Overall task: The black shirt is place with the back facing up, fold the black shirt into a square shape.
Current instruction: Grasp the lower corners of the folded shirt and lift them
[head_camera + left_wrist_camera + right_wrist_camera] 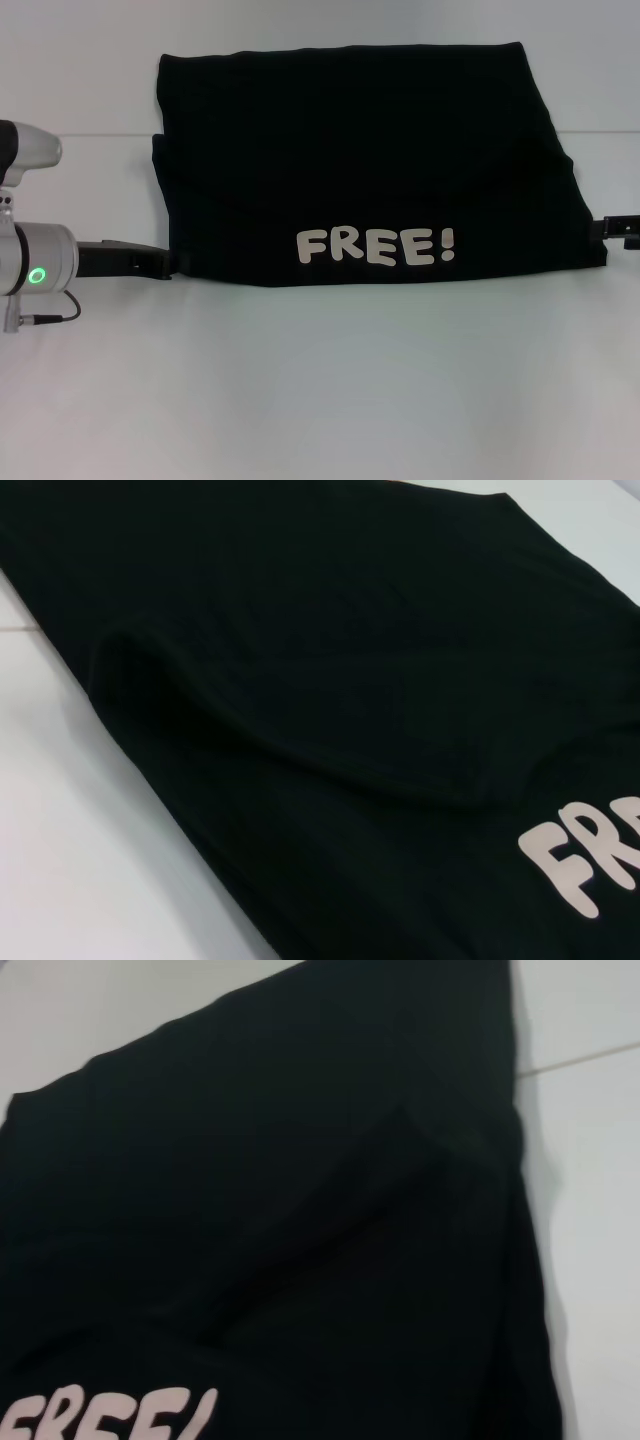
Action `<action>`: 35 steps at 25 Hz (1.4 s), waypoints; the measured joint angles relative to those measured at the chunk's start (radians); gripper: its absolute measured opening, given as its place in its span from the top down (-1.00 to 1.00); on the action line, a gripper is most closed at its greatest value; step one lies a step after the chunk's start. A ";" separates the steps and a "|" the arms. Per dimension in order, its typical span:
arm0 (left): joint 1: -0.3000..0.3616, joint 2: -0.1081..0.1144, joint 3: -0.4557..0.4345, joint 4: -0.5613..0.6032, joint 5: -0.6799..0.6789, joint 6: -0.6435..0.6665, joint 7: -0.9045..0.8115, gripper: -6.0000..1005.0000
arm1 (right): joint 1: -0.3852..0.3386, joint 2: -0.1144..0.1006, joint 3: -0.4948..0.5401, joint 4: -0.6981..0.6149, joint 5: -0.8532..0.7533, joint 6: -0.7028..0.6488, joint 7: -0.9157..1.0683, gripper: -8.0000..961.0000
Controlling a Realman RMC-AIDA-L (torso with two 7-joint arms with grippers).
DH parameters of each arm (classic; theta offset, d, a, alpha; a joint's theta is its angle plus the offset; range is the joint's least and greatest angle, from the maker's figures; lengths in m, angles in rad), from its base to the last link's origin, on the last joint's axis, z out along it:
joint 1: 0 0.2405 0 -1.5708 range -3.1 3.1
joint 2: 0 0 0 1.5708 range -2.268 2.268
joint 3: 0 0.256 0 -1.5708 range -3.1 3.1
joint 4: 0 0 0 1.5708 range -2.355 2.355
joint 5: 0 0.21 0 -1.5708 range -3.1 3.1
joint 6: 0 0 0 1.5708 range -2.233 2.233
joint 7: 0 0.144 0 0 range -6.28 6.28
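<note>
White tabletop (320,400) fills the head view, crossed by a faint seam in its upper part. Spread over the centre and upper half lies the black shirt (360,160), already doubled into a wide band, with the cream "FREE!" lettering (376,246) reading along its lower edge.

At the lower left corner of the cloth the left tool (165,266) reaches in at tabletop level, its tip at the hem. At the right edge of the frame the right tool (610,228) meets the shirt's lower right corner. The left tool is shut and the right one open; whether the left is pinched on fabric cannot be told, since black fingers merge with black cloth, and neither wrist view shows any fingers.

Both wrist views show soft ridges and a raised fold in the fabric. Judging from that, the shirt is light, limp and will sag and drag rather than keep its shape, so it likely wants holding at two corners together. The lower corners, where layers stack, look the sensible places to pinch, catching every layer so none slips behind.
</note>
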 joint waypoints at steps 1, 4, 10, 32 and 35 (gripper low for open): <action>-0.001 0.000 0.000 -0.001 0.000 -0.001 0.000 0.98 | 0.006 0.008 -0.012 0.016 0.000 0.040 -0.005 -0.49; -0.007 0.002 0.000 -0.003 0.000 -0.003 0.000 0.98 | 0.012 0.019 -0.024 0.020 -0.001 0.083 -0.009 -0.49; -0.012 0.003 0.003 -0.004 0.001 -0.004 0.001 0.98 | 0.047 0.055 -0.038 0.027 0.001 0.184 -0.018 -0.46; -0.017 0.008 0.003 -0.001 0.001 -0.007 -0.005 0.98 | 0.048 0.067 -0.064 0.064 0.001 0.203 -0.005 0.02; -0.017 0.008 0.003 -0.001 0.001 -0.007 -0.006 0.98 | 0.043 0.067 -0.064 0.064 0.000 0.193 -0.007 0.03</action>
